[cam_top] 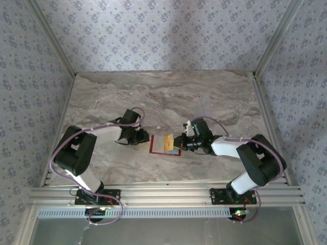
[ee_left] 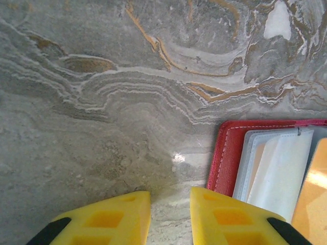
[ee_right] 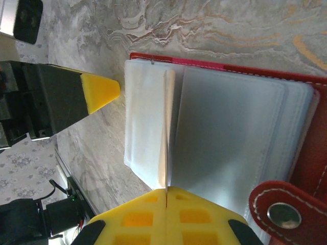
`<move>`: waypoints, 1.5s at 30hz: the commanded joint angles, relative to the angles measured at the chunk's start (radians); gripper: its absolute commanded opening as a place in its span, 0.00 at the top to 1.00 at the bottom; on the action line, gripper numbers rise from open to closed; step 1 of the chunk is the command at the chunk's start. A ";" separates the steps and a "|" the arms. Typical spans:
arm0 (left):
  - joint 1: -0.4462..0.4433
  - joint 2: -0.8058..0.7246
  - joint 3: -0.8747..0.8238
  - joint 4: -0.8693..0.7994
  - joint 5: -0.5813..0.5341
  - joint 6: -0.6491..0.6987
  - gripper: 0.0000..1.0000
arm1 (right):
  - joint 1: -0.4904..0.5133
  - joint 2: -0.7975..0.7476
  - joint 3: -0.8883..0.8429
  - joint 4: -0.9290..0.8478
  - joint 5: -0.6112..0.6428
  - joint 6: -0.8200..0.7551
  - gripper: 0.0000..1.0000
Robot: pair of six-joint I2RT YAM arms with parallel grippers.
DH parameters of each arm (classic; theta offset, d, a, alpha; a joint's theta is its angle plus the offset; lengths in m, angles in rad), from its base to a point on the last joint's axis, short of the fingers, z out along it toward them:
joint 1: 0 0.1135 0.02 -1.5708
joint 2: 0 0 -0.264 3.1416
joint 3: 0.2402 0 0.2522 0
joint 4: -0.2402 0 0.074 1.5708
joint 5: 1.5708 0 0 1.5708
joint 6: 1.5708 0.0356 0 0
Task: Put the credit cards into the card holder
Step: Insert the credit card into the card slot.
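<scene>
Right gripper (ee_right: 166, 193) clenched on the tan-yellow card (cam_top: 168, 143) over the open card holder (ee_left: 225, 163); left gripper (ee_left: 169, 199) empty beside it.

On my right wrist camera the card is just a thin edge running straight ahead from the pinched fingertips, across the holder's clear sleeves (ee_right: 230, 143). The snap tab (ee_right: 283, 214) sits just right of the fingers. The top camera gives me what that angle hides: the card's yellow face, lying over the holder between the two grippers. On the left wrist camera the left fingers stand slightly apart with bare marble table (ee_left: 102, 127) between them. The holder's red corner is ahead and to their right, untouched.
</scene>
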 commanded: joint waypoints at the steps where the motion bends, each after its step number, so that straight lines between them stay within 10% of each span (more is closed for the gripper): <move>1: -0.066 0.082 0.010 0.100 0.058 0.013 0.73 | -0.010 0.034 -0.019 0.057 -0.034 0.039 1.00; 45: -0.150 0.200 0.046 0.069 0.036 -0.033 0.99 | 0.006 0.136 -0.035 0.217 -0.105 0.147 1.00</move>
